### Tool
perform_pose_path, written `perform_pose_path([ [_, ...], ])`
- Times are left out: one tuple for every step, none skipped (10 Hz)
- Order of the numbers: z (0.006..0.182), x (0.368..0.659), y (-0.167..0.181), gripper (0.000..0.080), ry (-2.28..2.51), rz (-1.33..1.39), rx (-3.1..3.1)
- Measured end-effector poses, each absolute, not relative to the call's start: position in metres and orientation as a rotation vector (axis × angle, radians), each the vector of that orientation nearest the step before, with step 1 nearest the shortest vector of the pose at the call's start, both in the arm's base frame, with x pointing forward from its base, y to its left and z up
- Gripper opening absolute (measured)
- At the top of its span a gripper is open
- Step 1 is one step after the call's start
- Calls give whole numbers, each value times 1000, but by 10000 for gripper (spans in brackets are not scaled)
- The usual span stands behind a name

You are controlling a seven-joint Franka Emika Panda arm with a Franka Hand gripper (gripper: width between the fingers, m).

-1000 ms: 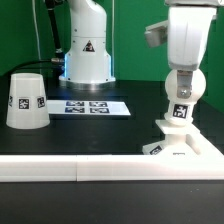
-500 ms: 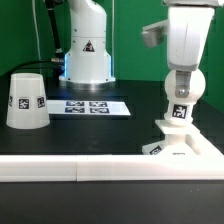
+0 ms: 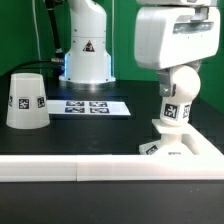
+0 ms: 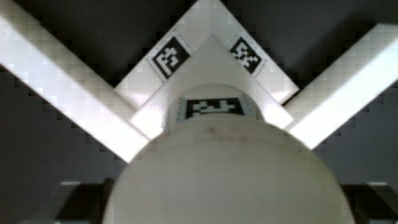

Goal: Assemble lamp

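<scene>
Three lamp pieces are in view. The rail bars (image 3: 70,166) lie lower than the fingers, across the exterior view's foreground. The shade (image 3: 27,100) stands wide end down, well apart from the fingers toward the exterior view's left. The base (image 3: 178,146) sits directly below the fingers and carries the tilted bulb (image 3: 177,95), whose round head reaches up to the gripper (image 3: 172,68). The fingers are closed on the bulb's round head.
</scene>
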State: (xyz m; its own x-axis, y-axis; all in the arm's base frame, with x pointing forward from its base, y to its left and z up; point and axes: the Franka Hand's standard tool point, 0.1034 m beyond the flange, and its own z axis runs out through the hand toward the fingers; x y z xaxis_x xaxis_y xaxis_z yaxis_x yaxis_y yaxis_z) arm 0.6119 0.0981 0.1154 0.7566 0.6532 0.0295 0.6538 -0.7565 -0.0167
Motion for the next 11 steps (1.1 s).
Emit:
perform_pose_path([
  [115, 612, 98, 578, -967, -33, -2959],
  [115, 612, 98, 578, -883, -32, -2985],
  [115, 612, 99, 578, -747, -31, -3020],
  [115, 612, 99, 578, -671, -30, -3036],
  [115, 612, 99, 579, -554, -28, -3059],
  [115, 612, 100, 579, -457, -26, -3075],
  [115, 612, 100, 579, -376, -25, -3085],
  [115, 612, 100, 579, -265, -23, -3096],
  [115, 612, 100, 579, -171, -21, -3099],
  [115, 611, 102, 579, 59, -12, -3095],
  [115, 611, 102, 579, 223, -3, -3088],
])
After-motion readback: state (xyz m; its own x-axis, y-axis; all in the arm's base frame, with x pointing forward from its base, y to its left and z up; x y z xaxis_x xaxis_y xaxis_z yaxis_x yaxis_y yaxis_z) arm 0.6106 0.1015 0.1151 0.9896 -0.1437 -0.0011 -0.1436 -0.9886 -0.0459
